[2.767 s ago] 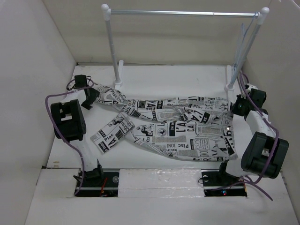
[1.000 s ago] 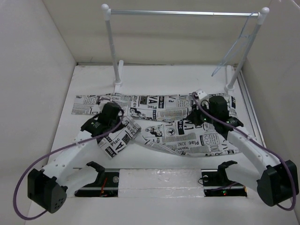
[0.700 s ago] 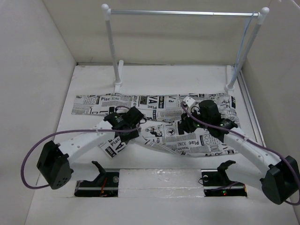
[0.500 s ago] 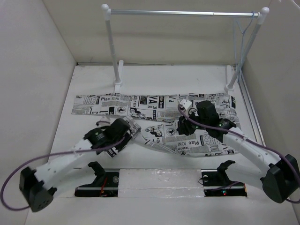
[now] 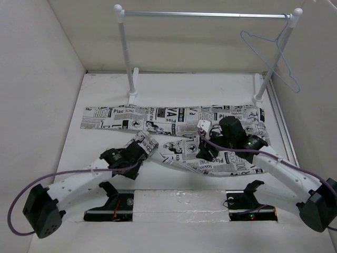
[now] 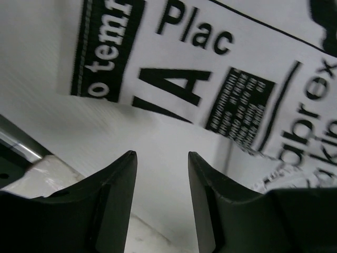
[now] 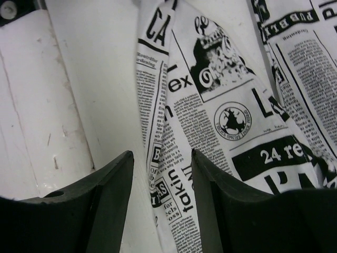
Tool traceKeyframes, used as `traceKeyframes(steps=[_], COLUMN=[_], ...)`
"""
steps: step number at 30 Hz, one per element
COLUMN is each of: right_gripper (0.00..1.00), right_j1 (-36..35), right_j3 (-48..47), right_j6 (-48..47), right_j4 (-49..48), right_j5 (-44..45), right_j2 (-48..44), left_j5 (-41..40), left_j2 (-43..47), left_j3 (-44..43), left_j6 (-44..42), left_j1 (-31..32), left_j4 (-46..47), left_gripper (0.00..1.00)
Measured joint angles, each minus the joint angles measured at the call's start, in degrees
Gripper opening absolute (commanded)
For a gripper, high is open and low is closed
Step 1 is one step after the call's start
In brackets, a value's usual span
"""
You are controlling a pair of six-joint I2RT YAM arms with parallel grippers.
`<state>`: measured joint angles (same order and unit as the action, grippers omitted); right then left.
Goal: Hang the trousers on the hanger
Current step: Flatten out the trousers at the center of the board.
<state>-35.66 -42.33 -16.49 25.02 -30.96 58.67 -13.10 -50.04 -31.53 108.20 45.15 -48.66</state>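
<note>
The trousers (image 5: 179, 124), white with black newspaper print, lie spread across the table, one leg folded toward the near edge. My left gripper (image 5: 131, 157) hovers at that leg's end. In the left wrist view it (image 6: 162, 158) is open over bare table, with the trousers (image 6: 210, 68) just beyond the tips. My right gripper (image 5: 204, 152) sits over the middle of the cloth. In the right wrist view it (image 7: 162, 158) is open with a fold edge of the trousers (image 7: 226, 105) between its fingers, not clamped. The pale blue wire hanger (image 5: 268, 41) hangs at the right end of the rail.
A white-posted rack with a silver rail (image 5: 205, 15) stands at the back, its posts (image 5: 126, 58) based on the table behind the trousers. White walls close in on left, right and back. The arm bases sit along the near edge (image 5: 179, 200).
Both grippers have opened and let go of the cloth. The left arm has drawn back toward the near edge, the right has shifted far left. The hanger is swinging on the rail.
</note>
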Motion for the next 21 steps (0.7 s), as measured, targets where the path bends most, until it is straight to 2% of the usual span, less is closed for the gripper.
traceKeyframes(steps=[4,5,13,16,21], right_gripper=[0.53,0.53,0.53,0.53,0.53], right_j1=[-0.2,-0.5,-3.1,-3.6,-4.4], right_j3=[-0.8,-1.0,-2.6,-2.8,-2.8], right_j6=[-1.1,-1.3,-3.1,-3.6,-4.0], right_j4=[0.1,0.2,1.6,2.1,2.5], right_j5=[-2.8,-3.1,-3.5,-3.3,-2.4], right_j2=[0.0,0.0,-0.6,-0.9,-1.0], left_j5=[0.1,0.2,0.5,-0.2,-1.5], left_j2=[-7.8,-9.1,-18.8,-19.5,-18.3], left_j3=[0.0,0.0,-2.3,-2.9,-3.3], left_j6=[0.6,0.7,1.2,1.2,1.4], left_j1=[-0.3,-0.3,-0.4,-0.4,1.0], left_j4=[-0.3,-0.2,0.0,0.0,-0.4], left_gripper=[0.45,0.49,0.54,0.51,0.4])
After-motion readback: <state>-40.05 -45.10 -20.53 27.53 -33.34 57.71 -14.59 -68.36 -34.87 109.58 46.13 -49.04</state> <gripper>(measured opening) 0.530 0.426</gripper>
